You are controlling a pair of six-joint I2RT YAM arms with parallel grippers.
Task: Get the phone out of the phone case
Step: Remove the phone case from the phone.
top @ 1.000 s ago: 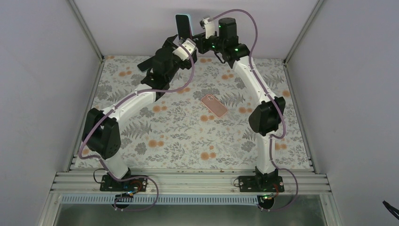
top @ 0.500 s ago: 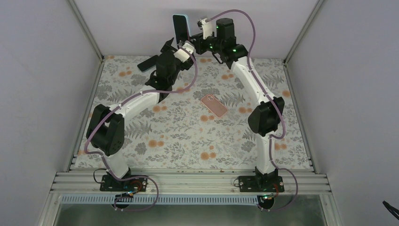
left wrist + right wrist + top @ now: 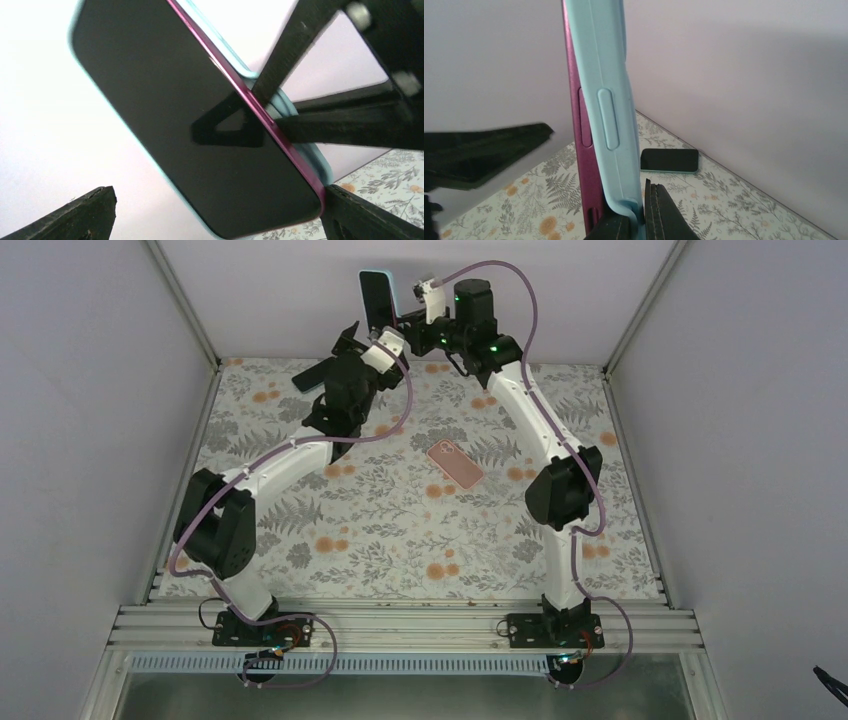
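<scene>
Spanning your view: floral desk. Left claw, spread wide, upper centre. Right claw pinching the upright light-blue phone case, top centre, magenta phone in it. Pink phone-shaped item, mid-frame.

Both arms stretch far forward with elbows raised, and their wrists nearly meet. The left pincer gapes wide, its fingers well apart. It sits just left of and below the right pincer, which points leftward and is clamped tight.
</scene>
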